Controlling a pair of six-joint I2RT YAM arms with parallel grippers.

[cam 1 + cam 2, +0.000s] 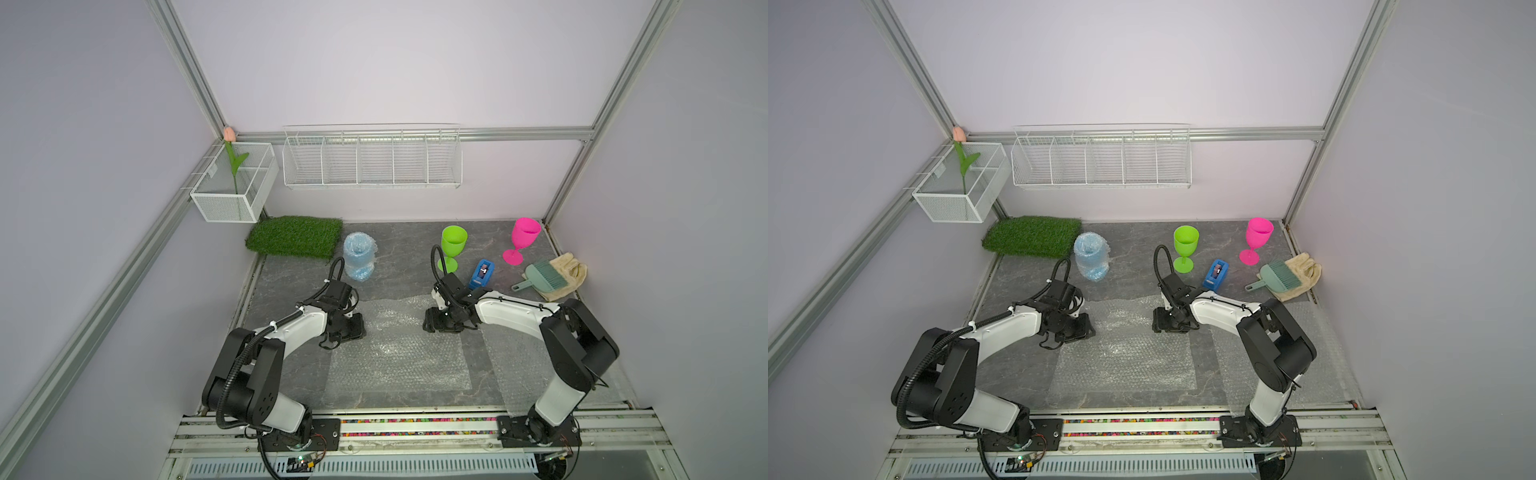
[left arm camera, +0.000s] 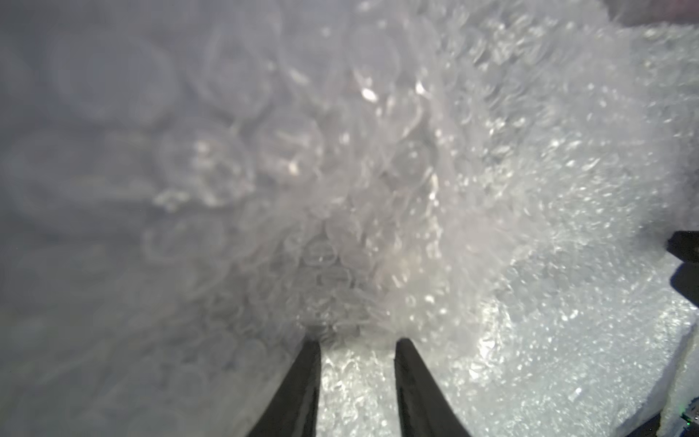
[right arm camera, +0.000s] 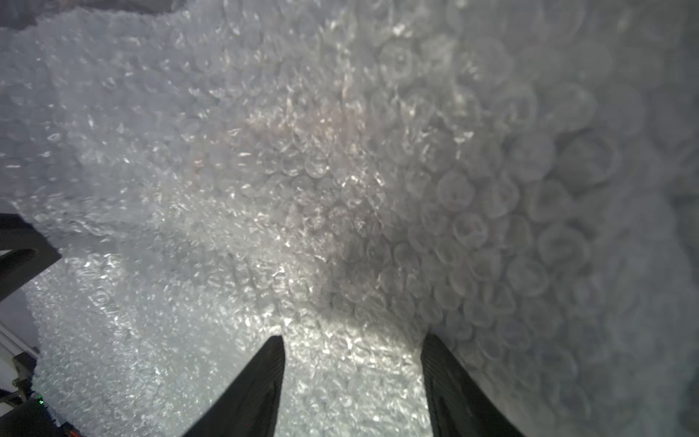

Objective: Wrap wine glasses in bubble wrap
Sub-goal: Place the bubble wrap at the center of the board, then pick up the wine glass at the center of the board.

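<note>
The sheet [image 1: 399,357] lay mid-table with no goblet on it, its far edge rumpled. One of three looked done: the blue goblet [image 1: 359,258] stood wrapped beside the mat [image 1: 295,235], while the green goblet [image 1: 454,241] and pink goblet [image 1: 524,235] stood bare beyond. The right gripper [image 3: 353,338] was spread astride the sheet. The left gripper [image 2: 357,342] stood narrower, its grip unclear.

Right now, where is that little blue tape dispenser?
In both top views the blue tape dispenser sits toward the right, between the lime green goblet and the teal hand brush.
</note>
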